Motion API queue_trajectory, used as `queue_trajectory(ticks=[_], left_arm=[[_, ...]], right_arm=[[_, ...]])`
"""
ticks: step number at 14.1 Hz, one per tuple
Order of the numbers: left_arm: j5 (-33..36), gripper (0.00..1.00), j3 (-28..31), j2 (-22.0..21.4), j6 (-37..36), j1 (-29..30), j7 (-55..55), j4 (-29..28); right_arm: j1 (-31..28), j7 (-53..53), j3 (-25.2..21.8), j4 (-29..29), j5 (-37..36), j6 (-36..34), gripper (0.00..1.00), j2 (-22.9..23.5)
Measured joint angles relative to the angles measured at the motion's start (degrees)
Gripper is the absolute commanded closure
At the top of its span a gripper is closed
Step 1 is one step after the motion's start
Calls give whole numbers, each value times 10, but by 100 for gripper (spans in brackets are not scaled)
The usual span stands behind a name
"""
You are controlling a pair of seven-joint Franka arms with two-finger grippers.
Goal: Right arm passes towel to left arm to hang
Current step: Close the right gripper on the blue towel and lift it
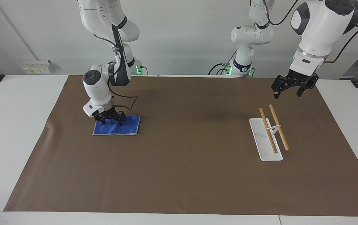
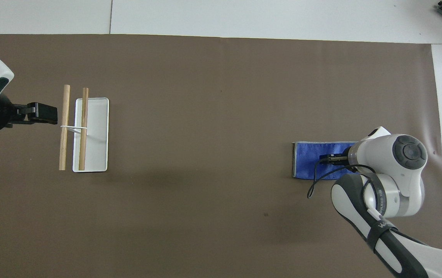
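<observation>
The towel (image 1: 117,126) lies flat on the mat (image 1: 185,175) toward the right arm's end of the table, not yet lifted. The right gripper (image 1: 110,119) is down on it, fingers spread astride the cloth. The left gripper (image 1: 291,89) waits, open, over the mat near the rack (image 1: 270,132). Grasp, handover and hanging all remain.

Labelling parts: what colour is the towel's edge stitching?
Pale grey, around the royal-blue towel; clearest in the overhead view.

Blue towel (image 1: 118,126) flat on mat (image 1: 179,175)
</observation>
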Motion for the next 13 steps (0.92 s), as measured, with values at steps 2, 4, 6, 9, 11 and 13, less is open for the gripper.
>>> queue_trajectory(ticks=[2,4,6,9,11,13], left_arm=[[0,0,0,0,0,0,0,0],[0,0,0,0,0,0,0,0],[0,0,0,0,0,0,0,0],[0,0,0,0,0,0,0,0],[0,0,0,0,0,0,0,0],[0,0,0,0,0,0,0,0]], right_arm=[[2,30,0,1,0,0,100,-1],[15,62,0,4,0,0,100,-2],[27,76,1,10,0,-6,100,-2],[29,79,1,41,0,-54,100,-6],[34,79,1,74,0,-99,100,-22],[52,83,3,104,6,-135,100,-38]])
